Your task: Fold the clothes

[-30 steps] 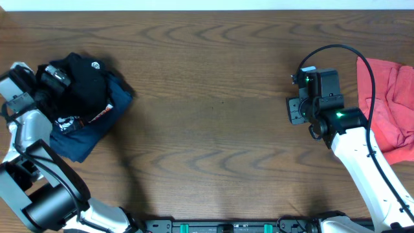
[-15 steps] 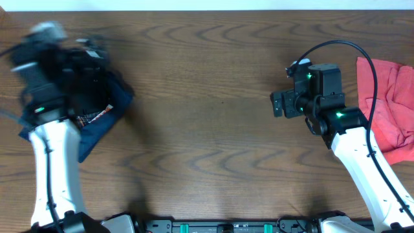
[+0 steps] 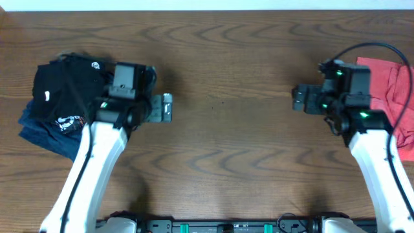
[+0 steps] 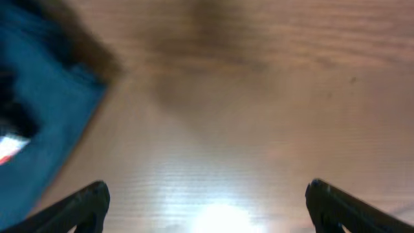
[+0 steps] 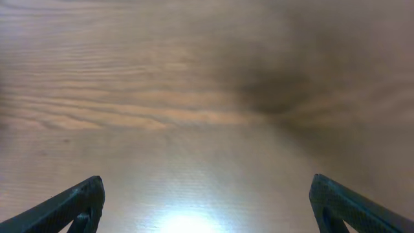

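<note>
Your left gripper (image 3: 165, 108) and right gripper (image 3: 299, 100) hang wide open and empty above the brown wooden table (image 3: 226, 155), likely since the soft black tee (image 3: 68, 81) lies stacked on the navy tee (image 3: 45, 129) at left, the crumpled red garment (image 3: 394, 103) unfolded at right.

Overhead looks straight down on the table (image 3: 213, 77); both blurry wrist views seemingly face its wood closely.
</note>
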{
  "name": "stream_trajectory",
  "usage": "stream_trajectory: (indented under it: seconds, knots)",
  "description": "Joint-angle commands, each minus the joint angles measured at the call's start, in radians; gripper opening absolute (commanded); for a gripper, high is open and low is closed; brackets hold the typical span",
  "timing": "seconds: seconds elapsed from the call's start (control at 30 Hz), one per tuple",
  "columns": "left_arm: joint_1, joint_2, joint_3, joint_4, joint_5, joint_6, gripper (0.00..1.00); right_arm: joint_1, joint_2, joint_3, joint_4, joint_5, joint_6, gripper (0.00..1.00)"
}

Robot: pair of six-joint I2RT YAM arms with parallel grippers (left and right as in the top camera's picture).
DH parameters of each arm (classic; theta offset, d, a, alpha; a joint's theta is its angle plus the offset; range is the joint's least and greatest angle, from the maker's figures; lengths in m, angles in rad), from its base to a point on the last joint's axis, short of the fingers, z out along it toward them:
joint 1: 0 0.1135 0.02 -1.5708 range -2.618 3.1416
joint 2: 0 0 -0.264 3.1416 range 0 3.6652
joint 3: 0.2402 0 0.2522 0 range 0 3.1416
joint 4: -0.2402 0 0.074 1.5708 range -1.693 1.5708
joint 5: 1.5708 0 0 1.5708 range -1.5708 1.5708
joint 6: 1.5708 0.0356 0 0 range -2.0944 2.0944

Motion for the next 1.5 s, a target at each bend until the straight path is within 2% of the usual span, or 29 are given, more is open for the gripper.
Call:
stream_trajectory:
  seconds: [0.0,0.13,0.27,0.33,0.5,1.23,1.37,1.47]
  knots:
    - [-0.005,-0.159,0.000,-0.037,-0.048,0.000,0.98,-0.025,-0.127,0.011,-0.057,0.045,0.032,0.99]
    - [-0.014,-0.363,-0.043,-0.047,-0.048,-0.013,0.98,-0.024,-0.276,-0.014,-0.126,0.088,0.033,0.99]
    - [-0.035,-0.601,-0.129,-0.037,-0.049,-0.013,0.98,-0.008,-0.491,-0.102,-0.134,0.126,0.053,0.92]
    - [-0.036,-0.688,-0.164,-0.033,-0.052,-0.013,0.98,-0.001,-0.600,-0.163,-0.113,0.186,0.084,0.99]
    - [-0.036,-0.810,-0.183,-0.020,-0.051,-0.013,0.98,-0.002,-0.768,-0.247,-0.076,0.188,0.089,0.99]
    - [-0.036,-0.832,-0.183,-0.025,-0.051,-0.013,0.98,-0.002,-0.809,-0.248,-0.476,0.188,0.089,0.99]
    - [-0.036,-0.832,-0.183,-0.025,-0.051,-0.013,0.98,-0.002,-0.809,-0.248,-0.517,0.192,0.088,0.99]
    - [-0.036,-0.832,-0.183,-0.025,-0.051,-0.013,0.98,0.002,-0.824,-0.253,-0.479,0.193,0.087,0.99]
